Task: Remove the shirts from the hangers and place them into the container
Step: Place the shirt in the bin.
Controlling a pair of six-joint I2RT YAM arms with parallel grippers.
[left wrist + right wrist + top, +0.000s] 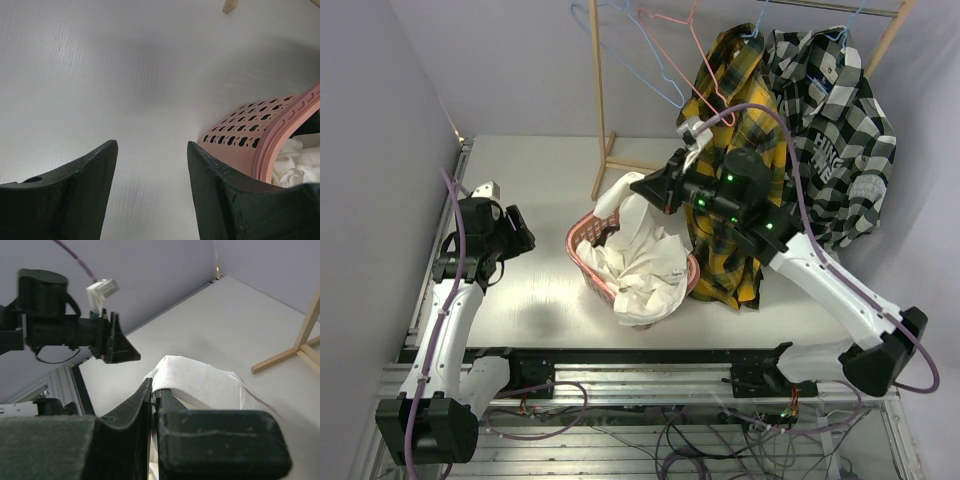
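Ahead of my left gripper [152, 145] the table [100, 75] is a smooth, matte white sheet with plenty of room. The side wall [380, 150] stands close behind that arm. The left fingers [90, 175] are dark, wedge-shaped and spread wide, with nothing between them. Just off the right-hand finger is a corner of the basket [250, 135], a salmon-pink plastic tub with a rounded rim and lattice holes. The finger does not touch it.

My right gripper [645, 185] hangs above the far side of the basket, so it has little slack. The wooden rack [601, 100] is just beyond the fingertips, and the yellow plaid shirt [735, 130] hangs right behind the wrist. The checked shirt [830, 120] is further back on the same rail, both of them on hangers. Bare wire hangers [672, 98] dangle up past the tips.

In the wrist view the right fingers [135, 405] are pressed together, pinching a fold of the white shirt [195, 382]. The soft, crumpled cloth rises from the jaws and drapes away ahead of them. The rest of it is heaped below the fingers, filling the basket and spilling over the near rim.
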